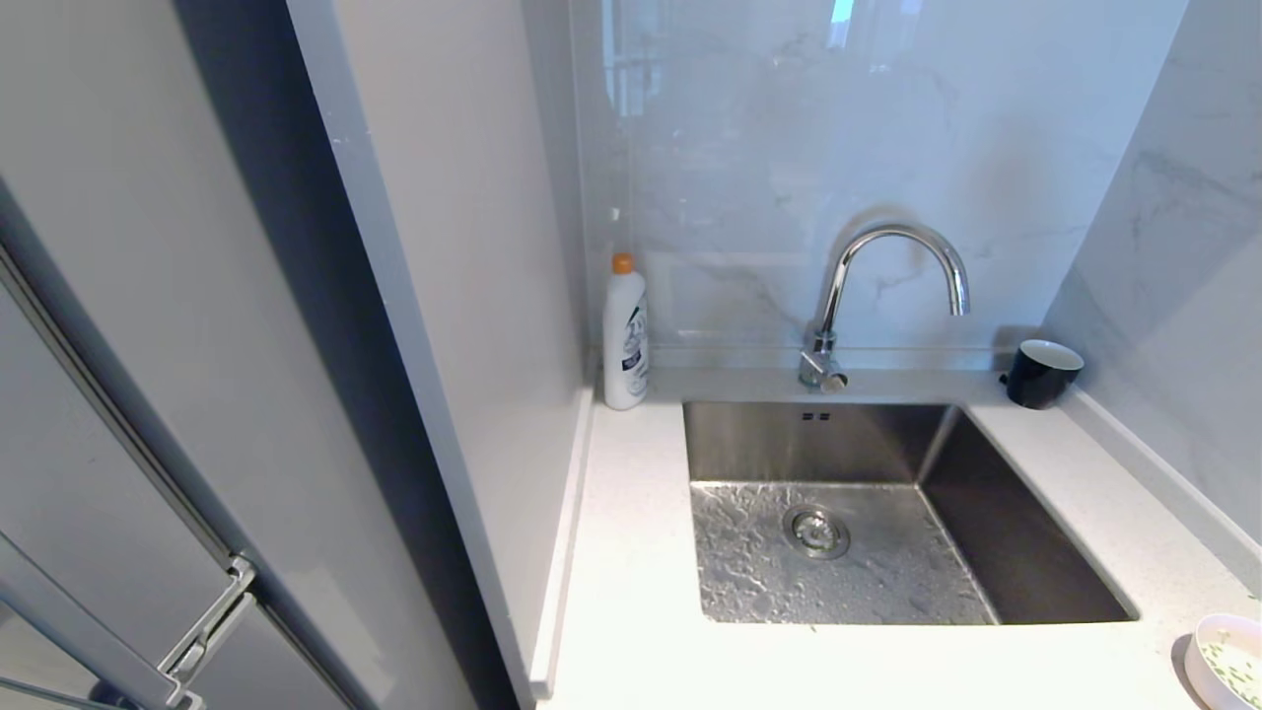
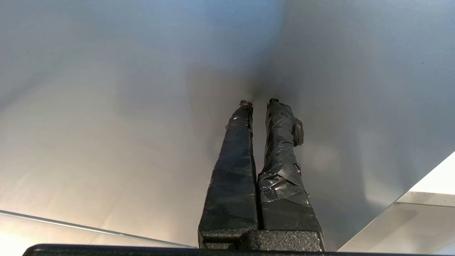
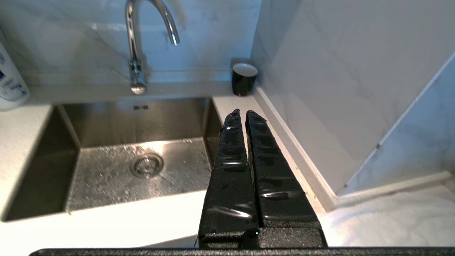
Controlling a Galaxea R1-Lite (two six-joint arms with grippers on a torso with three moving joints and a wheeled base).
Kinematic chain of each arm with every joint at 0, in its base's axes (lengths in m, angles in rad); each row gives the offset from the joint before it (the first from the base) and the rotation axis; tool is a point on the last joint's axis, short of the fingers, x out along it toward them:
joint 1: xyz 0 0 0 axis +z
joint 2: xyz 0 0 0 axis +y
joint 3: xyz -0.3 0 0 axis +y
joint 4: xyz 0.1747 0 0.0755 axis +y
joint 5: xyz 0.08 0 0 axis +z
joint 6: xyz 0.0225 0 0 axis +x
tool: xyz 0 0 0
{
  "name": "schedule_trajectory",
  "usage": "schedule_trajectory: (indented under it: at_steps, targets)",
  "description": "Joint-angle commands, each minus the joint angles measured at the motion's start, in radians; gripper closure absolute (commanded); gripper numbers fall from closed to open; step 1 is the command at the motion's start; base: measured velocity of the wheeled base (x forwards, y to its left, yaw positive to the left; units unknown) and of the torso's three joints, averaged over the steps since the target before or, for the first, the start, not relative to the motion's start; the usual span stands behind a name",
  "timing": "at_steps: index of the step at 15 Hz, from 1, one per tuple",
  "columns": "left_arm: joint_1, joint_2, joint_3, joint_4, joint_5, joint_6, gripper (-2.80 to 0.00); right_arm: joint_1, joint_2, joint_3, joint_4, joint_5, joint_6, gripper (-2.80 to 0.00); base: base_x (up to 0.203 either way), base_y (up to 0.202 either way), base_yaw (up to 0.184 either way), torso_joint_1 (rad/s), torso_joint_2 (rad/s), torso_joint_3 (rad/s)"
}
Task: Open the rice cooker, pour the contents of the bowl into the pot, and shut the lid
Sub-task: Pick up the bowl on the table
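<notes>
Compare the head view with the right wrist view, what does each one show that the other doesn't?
Only the head view shows the grey cabinet panel on the left, the bottle's orange cap and a white bowl at the counter's right edge. Only the right wrist view shows the right gripper, shut and empty, over the counter beside the sink. Both show the steel sink, the faucet, the black cup in the corner and the white bottle. The rice cooker is in neither.

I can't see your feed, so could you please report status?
Right gripper shut, empty, over the counter beside the sink. Left gripper shut, against a grey panel. Rice cooker not in view. Nothing blocking.
</notes>
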Motion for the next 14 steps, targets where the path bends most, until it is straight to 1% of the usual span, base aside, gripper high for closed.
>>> schedule_trajectory:
  at_steps: [1, 5, 8, 9, 10, 11, 13, 14]
  targets:
    - [0.001, 0.000, -0.001, 0.002, -0.001, 0.000, 0.00, -0.015, -0.078, 0.065, 0.006, 0.000, -0.008, 0.00, 0.000, 0.000, 0.000, 0.000, 0.00, 0.000]
    - [-0.001, 0.000, -0.001, 0.002, -0.001, 0.000, 0.00, -0.016, -0.256, 0.213, 0.012, 0.024, -0.020, 0.00, 0.000, 0.000, 0.000, 0.000, 0.00, 0.000]
    - [-0.001, 0.000, -0.001, 0.002, -0.001, 0.000, 0.00, -0.020, -0.362, 0.320, 0.008, 0.038, -0.080, 0.00, 0.000, 0.000, 0.000, 0.000, 0.00, 0.000]
    - [-0.001, 0.000, -0.001, 0.001, -0.001, 0.000, 0.00, -0.021, -0.364, 0.343, -0.001, 0.041, -0.037, 0.00, 0.000, 0.000, 0.000, 0.000, 0.00, 0.000]
    - [-0.001, 0.000, -0.001, 0.002, -0.001, 0.000, 0.00, -0.021, -0.364, 0.362, -0.007, 0.062, 0.031, 0.00, 0.000, 0.000, 0.000, 0.000, 0.00, 0.000]
    - [-0.001, 0.000, -0.001, 0.002, -0.001, 0.000, 0.00, -0.021, -0.364, 0.394, -0.011, 0.101, 0.059, 0.00, 0.000, 0.000, 0.000, 0.000, 0.00, 0.000]
    - [-0.001, 0.000, -0.001, 0.002, -0.001, 0.000, 0.00, -0.021, -0.364, 0.467, -0.046, 0.125, 0.067, 0.00, 0.000, 0.000, 0.000, 0.000, 0.00, 0.000]
    - [-0.001, 0.000, 0.000, 0.001, 0.001, 0.000, 0.00, -0.021, -0.364, 0.528, -0.103, 0.141, 0.067, 0.00, 0.000, 0.000, 0.000, 0.000, 0.00, 0.000]
